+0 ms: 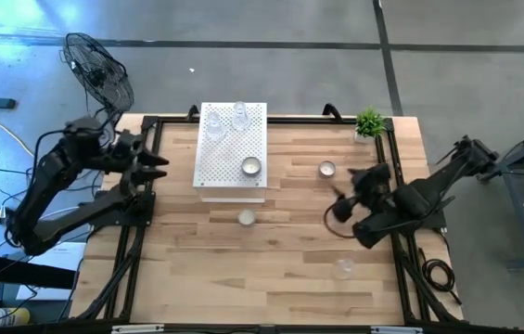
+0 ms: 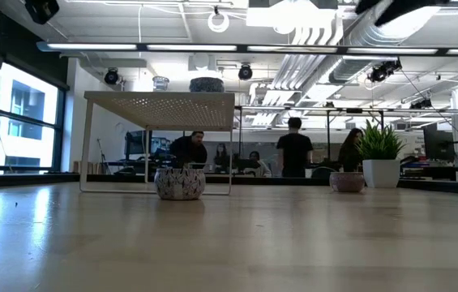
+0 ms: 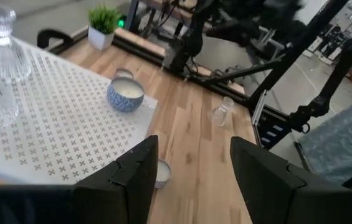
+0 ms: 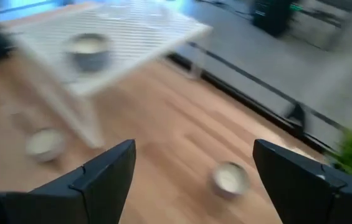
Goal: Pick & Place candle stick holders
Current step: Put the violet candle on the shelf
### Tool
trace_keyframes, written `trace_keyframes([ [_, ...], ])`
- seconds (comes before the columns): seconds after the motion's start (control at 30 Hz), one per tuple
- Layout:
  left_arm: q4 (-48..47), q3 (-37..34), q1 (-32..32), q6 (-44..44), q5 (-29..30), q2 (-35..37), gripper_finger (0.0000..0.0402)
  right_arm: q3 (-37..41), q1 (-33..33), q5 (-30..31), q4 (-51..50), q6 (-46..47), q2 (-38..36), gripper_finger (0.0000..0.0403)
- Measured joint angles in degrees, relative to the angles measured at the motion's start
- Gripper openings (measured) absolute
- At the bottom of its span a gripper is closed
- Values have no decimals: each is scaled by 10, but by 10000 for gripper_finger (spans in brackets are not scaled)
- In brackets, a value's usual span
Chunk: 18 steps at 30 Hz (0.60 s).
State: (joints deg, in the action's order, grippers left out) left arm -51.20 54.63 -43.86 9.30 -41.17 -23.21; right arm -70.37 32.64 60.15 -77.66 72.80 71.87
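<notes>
A white perforated box (image 1: 232,153) stands on the wooden table. On its top are two clear glass candle stick holders (image 1: 215,125) (image 1: 240,113) and a round blue patterned one (image 1: 251,167). Two more round holders rest on the table, one in front of the box (image 1: 246,217) and one to its right (image 1: 326,169). A clear one (image 1: 343,268) sits near the right front. My left gripper (image 1: 158,163) hovers open left of the box, holding nothing (image 3: 191,174). My right gripper (image 1: 340,199) hangs open above the table, right of the box, and is also empty (image 4: 194,180).
A small green potted plant (image 1: 369,122) stands at the table's far right corner. Black frame rails (image 1: 146,186) run along the left and right edges. A fan (image 1: 99,70) stands beyond the far left corner. People are in the room behind (image 2: 295,150).
</notes>
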Motion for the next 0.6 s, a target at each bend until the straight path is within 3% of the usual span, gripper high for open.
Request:
trace_keyframes([
  [0.1,0,0,0,1,1,29,195,36,5,5,-70,117,-23,319],
  [0.23,1,0,0,13,2,65,195,146,5,4,-31,174,-71,319],
  [0.4,5,0,0,22,2,91,195,323,5,44,162,147,-128,319],
  [0.6,13,0,0,21,12,94,195,491,1,84,488,-48,-148,319],
])
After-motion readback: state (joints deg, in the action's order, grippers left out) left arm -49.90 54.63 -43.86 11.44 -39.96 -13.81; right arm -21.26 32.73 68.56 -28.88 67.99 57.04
